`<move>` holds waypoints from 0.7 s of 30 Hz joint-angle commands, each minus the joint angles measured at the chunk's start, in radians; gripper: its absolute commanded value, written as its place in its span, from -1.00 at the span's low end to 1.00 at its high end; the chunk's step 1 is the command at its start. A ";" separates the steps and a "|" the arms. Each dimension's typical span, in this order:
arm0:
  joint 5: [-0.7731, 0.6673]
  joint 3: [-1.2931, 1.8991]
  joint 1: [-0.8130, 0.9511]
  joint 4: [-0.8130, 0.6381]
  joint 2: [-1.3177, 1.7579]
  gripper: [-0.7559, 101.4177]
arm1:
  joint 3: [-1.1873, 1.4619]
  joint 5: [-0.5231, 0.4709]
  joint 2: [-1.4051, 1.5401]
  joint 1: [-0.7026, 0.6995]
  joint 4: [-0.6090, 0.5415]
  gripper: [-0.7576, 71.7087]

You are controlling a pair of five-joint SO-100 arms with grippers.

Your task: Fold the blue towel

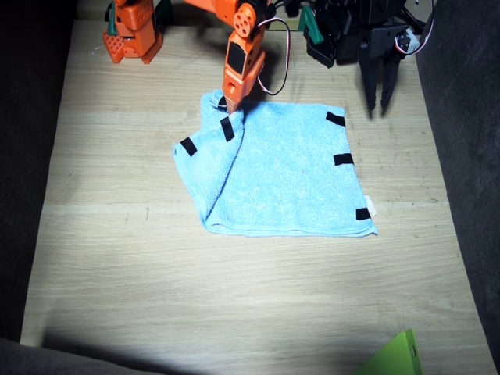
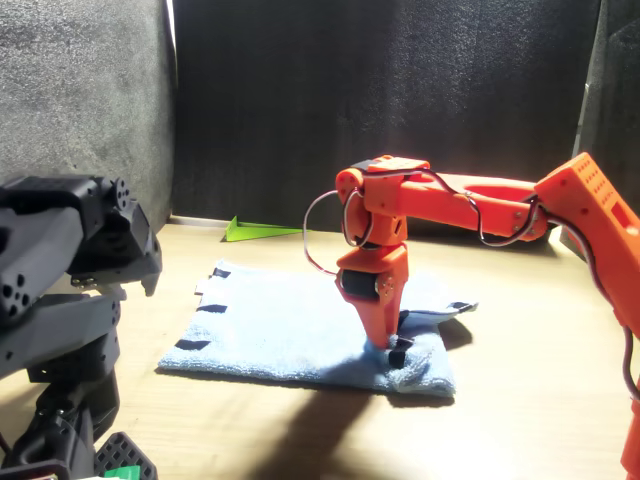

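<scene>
On the pale wooden counter (image 1: pixel 109 258), the orange right arm (image 1: pixel 244 58) reached down, and its tool (image 1: pixel 227 105) was clamped on a bunched far edge of the blue towel (image 1: pixel 289 176). The towel lay mid-counter, its near-arm side folded partly over itself, black tape strips (image 1: pixel 342 159) showing along its edges. Further along, the black left arm (image 1: pixel 355 31) hung above the counter, clear of the cloth; its tool (image 1: pixel 379 98) pointed down with fingers slightly apart, holding nothing.
</scene>
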 commanded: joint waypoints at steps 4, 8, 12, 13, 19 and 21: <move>0.020 0.005 0.008 0.003 0.011 -0.63 | -0.025 -0.054 0.009 0.069 0.020 -0.96; 0.020 -0.002 0.006 -0.003 -0.008 -0.63 | -0.025 -0.092 0.023 0.109 0.020 -0.74; 0.021 -0.006 0.006 -0.008 -0.023 -0.63 | -0.020 -0.126 0.044 0.144 0.021 -0.62; 0.021 -0.008 0.006 -0.009 -0.029 -0.63 | -0.014 -0.132 0.048 0.153 0.021 -0.58; 0.021 -0.015 0.002 -0.017 -0.049 -0.63 | 0.064 -0.150 0.032 0.189 0.023 -0.48; 0.023 -0.015 0.000 -0.017 -0.052 -0.63 | 0.081 -0.155 0.018 0.193 0.023 -0.47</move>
